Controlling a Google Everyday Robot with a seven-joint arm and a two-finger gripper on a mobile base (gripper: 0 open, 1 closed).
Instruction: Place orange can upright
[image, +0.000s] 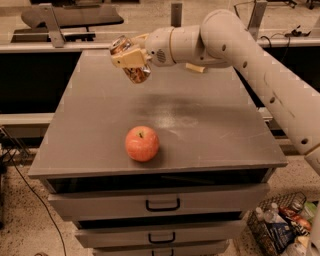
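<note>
The orange can (131, 60) is a small shiny copper and silver can. It hangs tilted in the air above the far left part of the grey table (210, 135), its silver top pointing up and left. My gripper (132, 56) is shut on the can, with a pale finger (129, 57) lying across its side. The white arm reaches in from the right. A faint shadow lies on the tabletop below the can.
A round orange-red apple (142, 143) sits near the table's front edge, left of centre. A pale sponge (196, 67) is mostly hidden behind the arm at the back. Drawers (162, 204) lie under the tabletop. A wire basket of bottles (280, 227) stands on the floor at the right.
</note>
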